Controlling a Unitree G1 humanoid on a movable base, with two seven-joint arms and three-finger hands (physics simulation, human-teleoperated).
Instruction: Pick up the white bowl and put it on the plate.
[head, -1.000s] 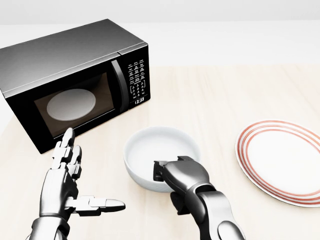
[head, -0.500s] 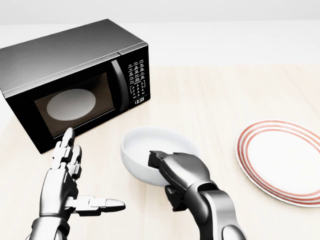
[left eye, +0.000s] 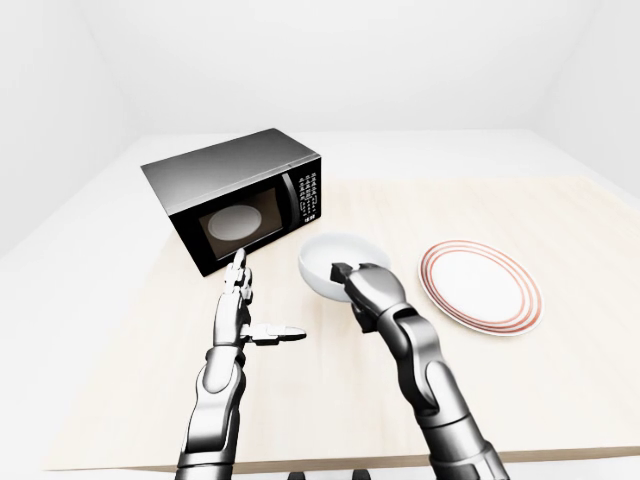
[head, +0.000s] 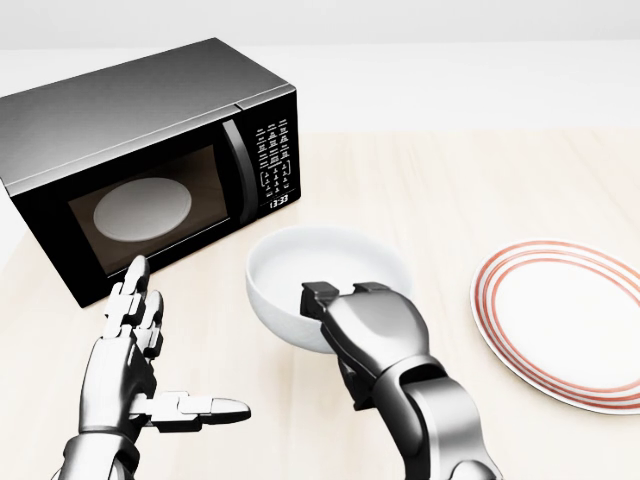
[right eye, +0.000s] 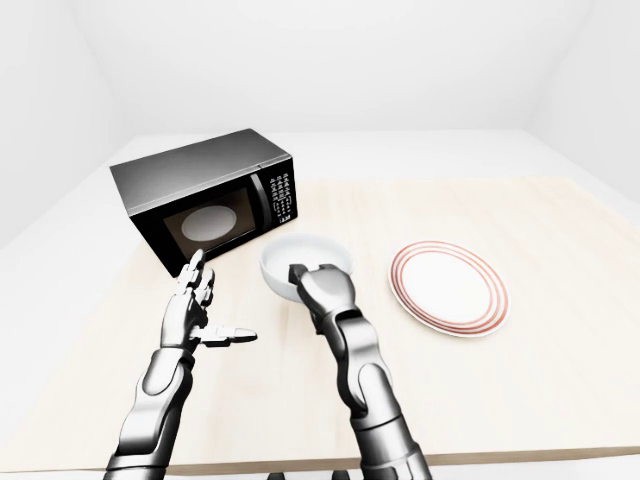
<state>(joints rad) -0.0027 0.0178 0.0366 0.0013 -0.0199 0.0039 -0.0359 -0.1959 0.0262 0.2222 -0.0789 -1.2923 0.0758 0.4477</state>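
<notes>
1. My right hand (head: 345, 320) is clamped on the near rim of the white bowl (head: 320, 270), fingers hooked over the lip. The bowl looks lifted and tipped a little toward the microwave (head: 150, 160), though I can't tell for sure whether its base is off the table
2. My left hand (head: 135, 365) is out of it: fingers spread, thumb pointing toward the bowl, holding nothing, hovering over the wooden table (head: 450, 190) just below the microwave door in the head view
3. To do this carry well, I'd keep the pinch firm and level the bowl before travelling. A one-sided rim grip lets a bowl swing or slip, so slow and steady seems wiser than quick
4. The red-rimmed plate (head: 560, 320) lies to the right in the head view, well apart from the bowl, with bare tabletop between them and nothing to dodge
5. I'd lift high enough to clear the plate's raised rim, then come down over its white middle
6. The plate's right side runs out of the head view. In the eye views it sits well inside the table edge (left eye: 560, 455), so there is room all round
</notes>
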